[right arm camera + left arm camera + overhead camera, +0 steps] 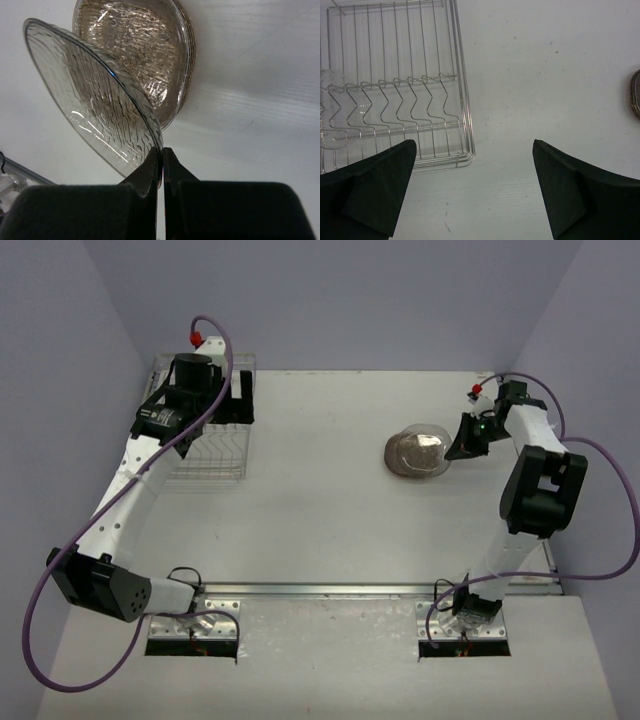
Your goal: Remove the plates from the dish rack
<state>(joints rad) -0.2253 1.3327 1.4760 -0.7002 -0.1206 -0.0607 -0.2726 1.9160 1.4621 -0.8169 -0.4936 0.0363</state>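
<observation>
A: Starting at the right fingertips, doing what?

B: Pinching tight on the thin rim of a smoky grey-brown translucent round plate (95,100), with the right gripper (162,156) jaws nearly meeting around the edge. Holding it steeply tilted, with its far rim hanging over a stack of like tinted plates (150,50) lying flat on the white table (260,100).

A: And on the left?

B: Standing wide apart and gripping nothing, the black fingers (375,190) of the left gripper (474,144). Hovering over a corner of the silver wire dish rack (461,100). Showing mostly bare slot wires there. Catching something clear and glassy (326,110) at the rack's edge, possibly one more plate, though too cropped for telling.

A: Working on which step, then?

B: Placing, judging by the pose: bringing the held plate down onto the stack.

A: Calling for what next?

B: Levelling the wrist first, then lowering until resting flat, then opening. Risking a slide off the pile if releasing while tilted. Then, likely, reaching into the rack with the open left side.
</observation>
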